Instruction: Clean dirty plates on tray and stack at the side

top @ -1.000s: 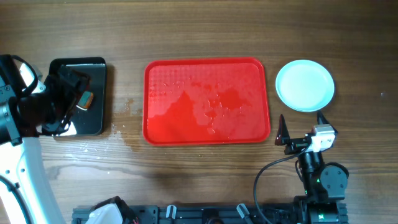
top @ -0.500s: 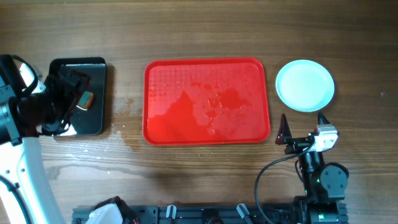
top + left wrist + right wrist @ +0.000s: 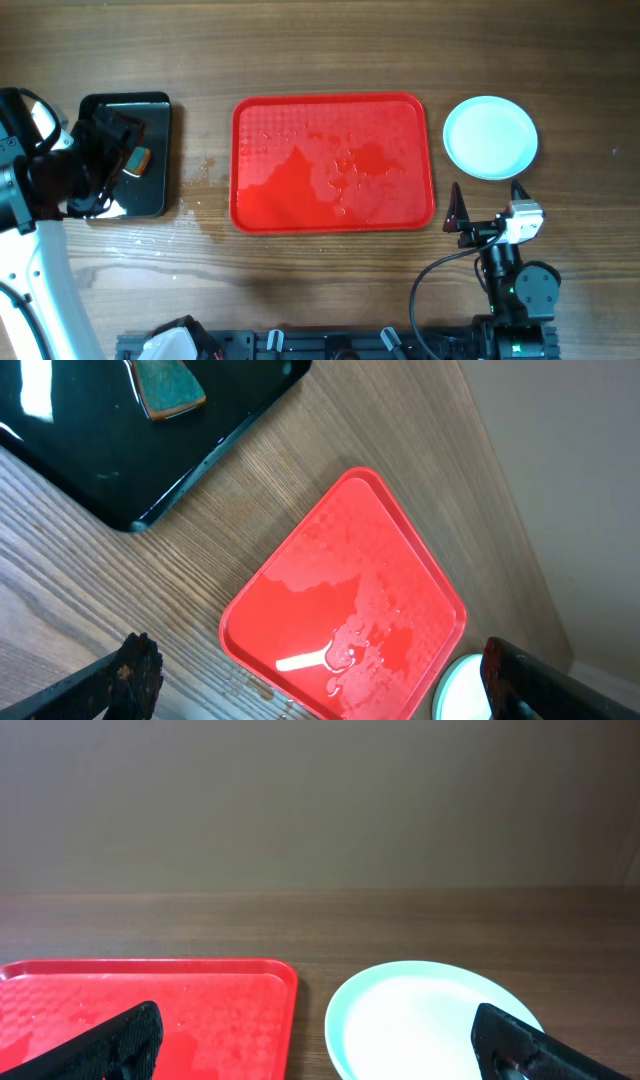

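So the plates [image 3: 490, 137] sit on the bench [image 3: 330, 40] just right of the wet tray [image 3: 332, 162]. Both released: left pincer [image 3: 318, 678] over the black tray [image 3: 155, 195], right pincer [image 3: 487, 208] near the plates.

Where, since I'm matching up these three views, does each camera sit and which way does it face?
Overhead: above the table, straight down on red tray, plates, black tray; left arm, right arm show.
Left wrist: over the black tray, facing across the red tray toward the plates; open left fingers at bottom corners.
Right wrist: low, level over tray and plates; open right fingers at bottom corners.
Shared: all show red tray and plates.
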Robot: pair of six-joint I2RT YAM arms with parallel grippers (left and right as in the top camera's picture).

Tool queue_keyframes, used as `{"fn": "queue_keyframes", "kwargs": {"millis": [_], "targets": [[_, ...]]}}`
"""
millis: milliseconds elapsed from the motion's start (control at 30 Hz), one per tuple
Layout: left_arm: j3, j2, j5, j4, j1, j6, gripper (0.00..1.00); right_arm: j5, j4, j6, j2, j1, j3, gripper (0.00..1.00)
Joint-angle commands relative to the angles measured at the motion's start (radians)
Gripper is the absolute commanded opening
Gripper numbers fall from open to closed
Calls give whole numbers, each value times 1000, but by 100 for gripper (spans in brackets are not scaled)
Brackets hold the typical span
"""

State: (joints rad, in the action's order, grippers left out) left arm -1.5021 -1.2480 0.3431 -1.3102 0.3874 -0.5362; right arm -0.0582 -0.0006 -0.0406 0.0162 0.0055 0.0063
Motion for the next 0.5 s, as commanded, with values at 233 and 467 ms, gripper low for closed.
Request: {"fn": "queue_keyframes", "kwargs": {"millis": [233,467], "targets": [[-3,48,-91,-46,1,12,100,6,1,-14,-13,-4,-1,100],[174,221,-132,-7,-79,62,100,6,1,-14,-13,-4,-1,100]]}}
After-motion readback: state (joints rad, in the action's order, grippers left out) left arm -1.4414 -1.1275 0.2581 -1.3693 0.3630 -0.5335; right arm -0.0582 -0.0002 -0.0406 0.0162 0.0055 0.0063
